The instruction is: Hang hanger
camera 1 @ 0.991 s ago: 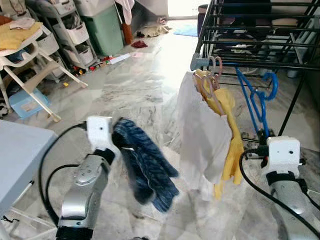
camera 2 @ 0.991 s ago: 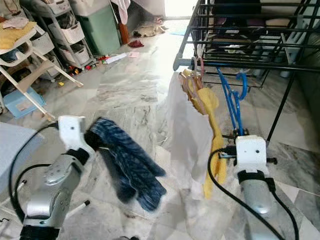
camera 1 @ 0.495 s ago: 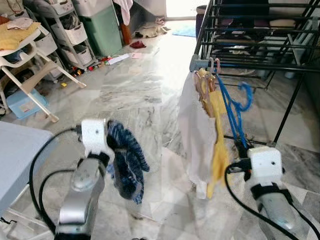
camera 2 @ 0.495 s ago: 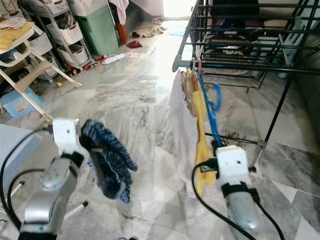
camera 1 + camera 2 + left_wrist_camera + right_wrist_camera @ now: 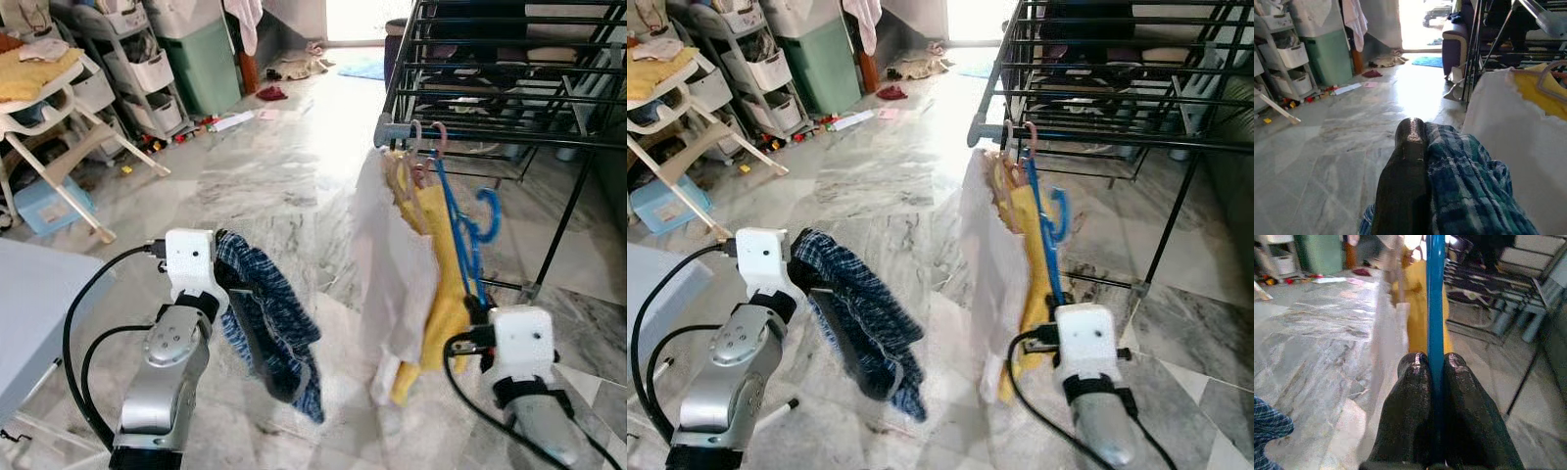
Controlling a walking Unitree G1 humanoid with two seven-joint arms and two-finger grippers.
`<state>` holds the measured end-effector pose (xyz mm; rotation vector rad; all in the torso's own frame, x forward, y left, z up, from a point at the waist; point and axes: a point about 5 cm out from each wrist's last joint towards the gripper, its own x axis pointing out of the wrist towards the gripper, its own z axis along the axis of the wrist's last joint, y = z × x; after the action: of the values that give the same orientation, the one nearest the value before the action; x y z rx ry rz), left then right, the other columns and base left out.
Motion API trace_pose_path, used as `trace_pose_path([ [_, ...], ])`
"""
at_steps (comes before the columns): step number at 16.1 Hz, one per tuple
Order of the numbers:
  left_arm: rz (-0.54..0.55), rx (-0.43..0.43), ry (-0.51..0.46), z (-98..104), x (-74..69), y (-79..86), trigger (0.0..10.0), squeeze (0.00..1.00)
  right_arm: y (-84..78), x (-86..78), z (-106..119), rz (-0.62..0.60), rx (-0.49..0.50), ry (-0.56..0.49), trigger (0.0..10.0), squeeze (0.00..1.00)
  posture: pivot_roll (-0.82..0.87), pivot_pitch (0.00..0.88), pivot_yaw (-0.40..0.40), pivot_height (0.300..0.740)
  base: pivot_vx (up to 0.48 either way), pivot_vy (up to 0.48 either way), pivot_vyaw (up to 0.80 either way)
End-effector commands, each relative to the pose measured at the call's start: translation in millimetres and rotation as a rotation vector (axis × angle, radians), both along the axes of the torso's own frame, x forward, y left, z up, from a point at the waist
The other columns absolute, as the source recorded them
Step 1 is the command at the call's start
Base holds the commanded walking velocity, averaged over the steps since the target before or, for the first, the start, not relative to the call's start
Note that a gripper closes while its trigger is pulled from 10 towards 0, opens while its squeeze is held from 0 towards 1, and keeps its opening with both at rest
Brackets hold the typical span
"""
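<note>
Head views: the right gripper, largely hidden behind its white wrist housing, meets the lower bar of a blue plastic hanger, which rises above and ahead of it with its hook sticking out to the right, free in the air below the front rail of a black metal drying rack. Just to the gripper's left, touching the hanger, hang a yellow garment and a white cloth on pale pink hangers. The left gripper carries a dark blue checked cloth, which droops below and to the right of it over the grey marble floor. Left wrist view: the visible black finger presses against the checked cloth, gripping it; the white cloth lies beyond. Right wrist view: the two black fingers are clamped tight on the straight blue bar of the hanger, which runs forward between them; the yellow garment hangs just beyond the fingertips. No legible writing or labels can be made out in any view.
</note>
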<state>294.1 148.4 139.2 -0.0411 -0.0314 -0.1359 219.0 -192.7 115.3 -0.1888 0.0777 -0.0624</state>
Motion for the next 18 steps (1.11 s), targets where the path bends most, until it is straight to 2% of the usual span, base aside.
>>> trace_pose_path([
  [1, 0.007, 0.012, 0.008, -2.2, 0.1, 3.4, 10.0, 0.00, -6.3, -1.1, -13.0, -0.058, 0.046, 0.074, 10.0, 0.00, -0.15, 0.067, 0.115, 0.740, 0.000, 0.000, 0.00],
  [7, -0.052, -0.024, 0.048, -7.2, 0.2, -6.8, 10.0, 0.00, -6.3, 44.4, 1.3, -0.115, -0.020, 0.056, 10.0, 0.00, -0.15, 0.066, 0.123, 0.740, 0.000, 0.000, 0.00],
  [9, -0.054, -0.043, 0.068, -10.0, -1.0, -7.0, 10.0, 0.00, -9.9, 64.1, 6.1, -0.085, -0.161, 0.075, 10.0, 0.00, -0.14, 0.070, 0.122, 0.740, 0.000, 0.000, 0.00],
  [10, -0.054, -0.056, 0.078, -11.5, -1.9, -6.5, 10.0, 0.00, -13.6, 73.6, 9.2, -0.066, -0.289, 0.079, 10.0, 0.00, -0.14, 0.071, 0.119, 0.740, 0.000, 0.000, 0.00],
  [13, -0.092, -0.133, 0.093, -11.0, -4.7, -8.5, 10.0, 0.00, -20.7, 79.3, 15.9, -0.078, -0.460, 0.060, 10.0, 0.00, -0.13, 0.076, 0.110, 0.740, 0.000, 0.000, 0.00],
  [18, -0.132, -0.142, 0.116, -13.7, -7.5, -12.7, 10.0, 0.00, -39.4, 69.0, 9.7, -0.236, -0.520, 0.099, 10.0, 0.00, -0.14, 0.085, 0.116, 0.740, 0.000, 0.000, 0.00],
])
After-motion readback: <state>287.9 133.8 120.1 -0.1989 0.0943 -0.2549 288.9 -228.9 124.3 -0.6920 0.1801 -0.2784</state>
